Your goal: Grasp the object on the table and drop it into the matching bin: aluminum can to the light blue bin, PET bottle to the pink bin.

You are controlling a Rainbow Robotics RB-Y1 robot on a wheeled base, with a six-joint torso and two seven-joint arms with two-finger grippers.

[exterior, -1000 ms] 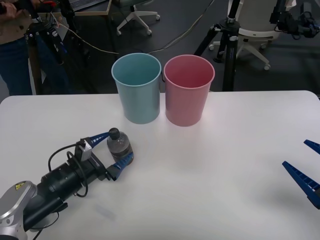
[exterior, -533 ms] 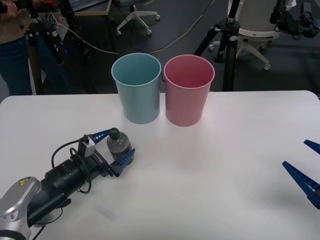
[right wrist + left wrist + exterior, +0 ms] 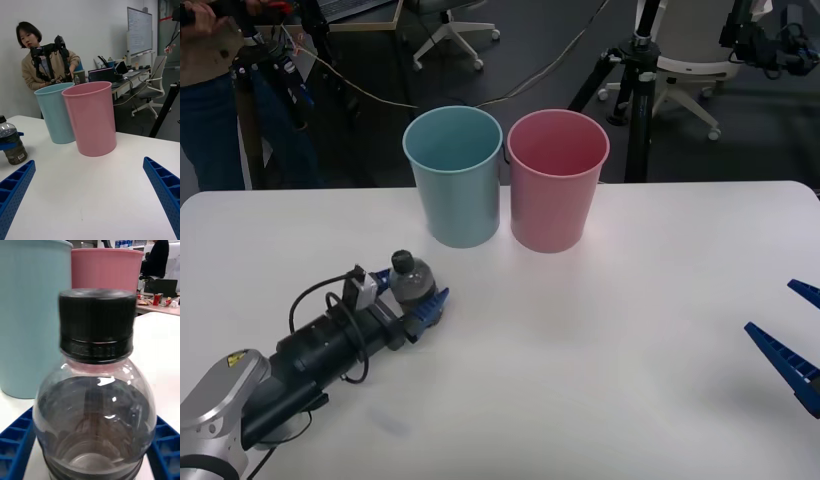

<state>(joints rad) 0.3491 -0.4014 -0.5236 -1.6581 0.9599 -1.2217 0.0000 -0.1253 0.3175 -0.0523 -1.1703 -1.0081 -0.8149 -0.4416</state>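
Note:
The PET bottle (image 3: 412, 283) is small and clear, with a black cap and a dark lower band. It stands upright on the white table (image 3: 600, 330), left of centre. My left gripper (image 3: 410, 289) is closing on its sides, and both blue fingers (image 3: 15, 442) flank the bottle (image 3: 95, 408) without gripping it yet. Behind it stand the light blue bin (image 3: 454, 176) and the pink bin (image 3: 557, 180), side by side and upright. My right gripper (image 3: 792, 328) hangs open over the table's right edge, far from the bottle (image 3: 11, 144).
Beyond the table's far edge are tripods (image 3: 635, 70), office chairs and cables on a dark floor. A person (image 3: 35, 56) stands behind the bins, touching nothing. Bare tabletop stretches between the two arms.
My left gripper has pushed forward around the bottle and its fingers are closing in on the bottle's sides. The right arm has not moved.

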